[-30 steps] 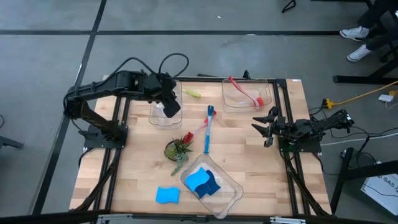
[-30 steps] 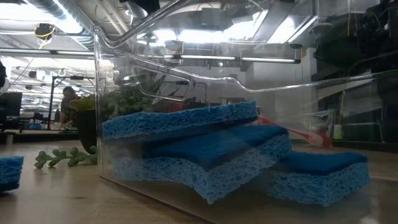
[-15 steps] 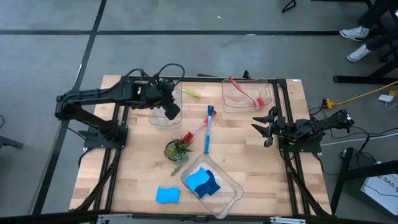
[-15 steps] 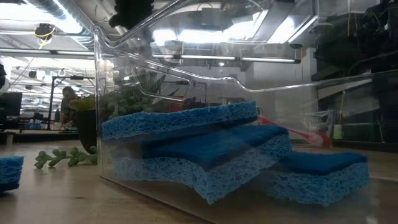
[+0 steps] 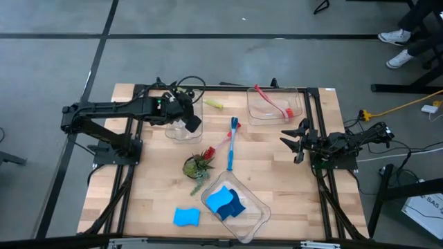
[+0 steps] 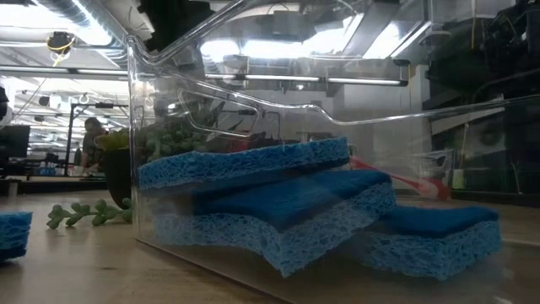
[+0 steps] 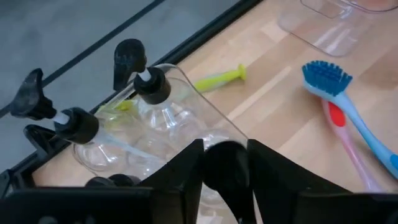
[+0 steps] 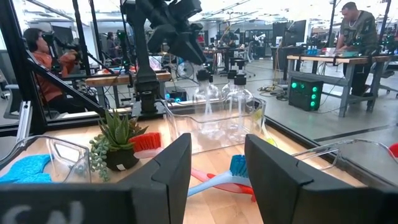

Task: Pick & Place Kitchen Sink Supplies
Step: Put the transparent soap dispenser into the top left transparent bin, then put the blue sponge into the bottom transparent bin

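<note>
My left gripper hangs over the clear bin at the table's far left, opening at a black pump top. Two clear pump bottles stand inside that bin. A yellow-green brush lies to the right of the bin. A blue brush lies across a red-pink one mid-table. Another red brush lies in the far right bin. Blue sponges sit in the near bin, and one sponge lies loose beside it. My right gripper waits open at the right edge. My left gripper has a dark rounded pump top between its two fingers, coming from above and pointing down into the bin. The bottle's body below the fingers is hidden by the gripper itself, so whether it stands on the bin floor cannot be told.
A small potted plant stands mid-table between the bottle bin and the sponge bin. The far right bin holds only the red brush. Bare wood lies along the table's left side and near right corner. People are in the room behind.
My left arm has flattened out and its gripper has come down toward the bottle bin, staying over the same spot. The sponges, brushes and right arm have kept still.
</note>
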Controlling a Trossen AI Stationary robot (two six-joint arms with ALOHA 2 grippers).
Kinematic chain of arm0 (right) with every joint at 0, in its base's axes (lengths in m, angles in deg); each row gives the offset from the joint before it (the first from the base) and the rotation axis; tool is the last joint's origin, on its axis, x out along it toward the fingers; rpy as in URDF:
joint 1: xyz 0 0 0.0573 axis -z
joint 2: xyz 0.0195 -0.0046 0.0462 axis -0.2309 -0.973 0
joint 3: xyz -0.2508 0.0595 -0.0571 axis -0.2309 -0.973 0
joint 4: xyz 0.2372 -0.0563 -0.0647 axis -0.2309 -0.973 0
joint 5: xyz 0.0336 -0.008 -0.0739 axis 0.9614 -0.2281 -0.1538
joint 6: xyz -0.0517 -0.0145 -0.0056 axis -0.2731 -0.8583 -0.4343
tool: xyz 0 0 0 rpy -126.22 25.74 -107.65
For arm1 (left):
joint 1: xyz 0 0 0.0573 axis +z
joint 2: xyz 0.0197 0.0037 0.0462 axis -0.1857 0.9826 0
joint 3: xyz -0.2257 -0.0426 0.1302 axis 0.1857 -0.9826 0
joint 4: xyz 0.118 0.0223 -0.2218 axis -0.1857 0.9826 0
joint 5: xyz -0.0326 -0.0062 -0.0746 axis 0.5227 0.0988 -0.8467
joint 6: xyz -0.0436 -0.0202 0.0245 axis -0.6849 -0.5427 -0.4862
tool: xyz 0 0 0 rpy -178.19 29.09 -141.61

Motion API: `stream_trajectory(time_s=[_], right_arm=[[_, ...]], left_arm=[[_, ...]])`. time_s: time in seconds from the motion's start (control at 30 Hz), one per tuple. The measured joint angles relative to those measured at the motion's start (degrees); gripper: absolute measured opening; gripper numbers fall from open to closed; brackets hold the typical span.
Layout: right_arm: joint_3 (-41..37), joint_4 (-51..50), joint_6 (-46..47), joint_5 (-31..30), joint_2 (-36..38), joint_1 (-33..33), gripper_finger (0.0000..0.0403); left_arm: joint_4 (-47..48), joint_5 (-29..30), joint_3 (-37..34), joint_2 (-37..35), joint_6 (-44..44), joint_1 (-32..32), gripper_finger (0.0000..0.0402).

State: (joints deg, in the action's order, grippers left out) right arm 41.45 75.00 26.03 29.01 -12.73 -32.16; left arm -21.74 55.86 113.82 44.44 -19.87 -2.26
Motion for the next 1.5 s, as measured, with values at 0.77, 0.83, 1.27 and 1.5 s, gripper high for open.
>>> stream_trajectory(time_s=[0.77, 0.83, 1.27, 1.5], right_arm=[[0.00, 0.02, 0.17, 0.00, -0.01, 0.00, 0.0149], [0.00, 0.00, 0.06, 0.00, 0.01, 0.02, 0.0149], [0.00, 0.02, 0.15, 0.00, 0.00, 0.01, 0.0149], [0.00, 0.02, 0.12, -0.01, 0.01, 0.01, 0.0149]], left_arm=[[-0.11, -8.60, 2.59, 0.11, 5.53, 1.06, 0.0129], [-0.02, -9.97, 2.77, 0.11, 6.11, 1.06, 0.0145], [-0.01, -13.01, 2.89, -2.92, 12.03, 1.43, 0.0232], [-0.32, -13.52, 2.89, -7.18, 13.21, 1.43, 0.0229]])
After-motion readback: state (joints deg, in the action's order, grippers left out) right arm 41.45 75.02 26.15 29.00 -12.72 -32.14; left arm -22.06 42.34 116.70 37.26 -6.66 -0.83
